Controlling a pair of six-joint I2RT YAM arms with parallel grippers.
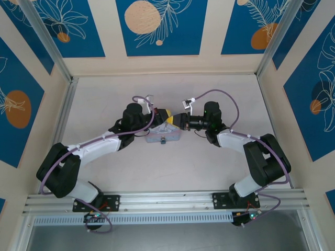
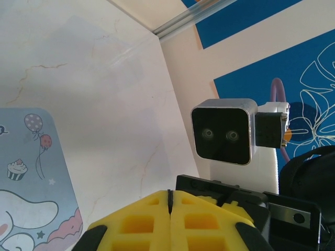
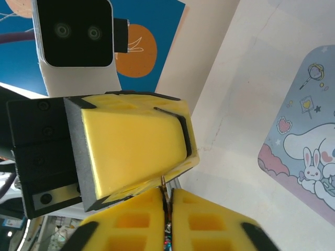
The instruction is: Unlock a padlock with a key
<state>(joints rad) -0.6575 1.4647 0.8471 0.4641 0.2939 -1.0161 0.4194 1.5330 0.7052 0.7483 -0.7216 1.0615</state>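
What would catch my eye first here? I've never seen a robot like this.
The bright yellow left gripper and right gripper stand out first. They meet tip to tip over the middle of the table, both shut. A thin metal key pokes out of the right one's grip. Close by lies a pastel cartoon tin.
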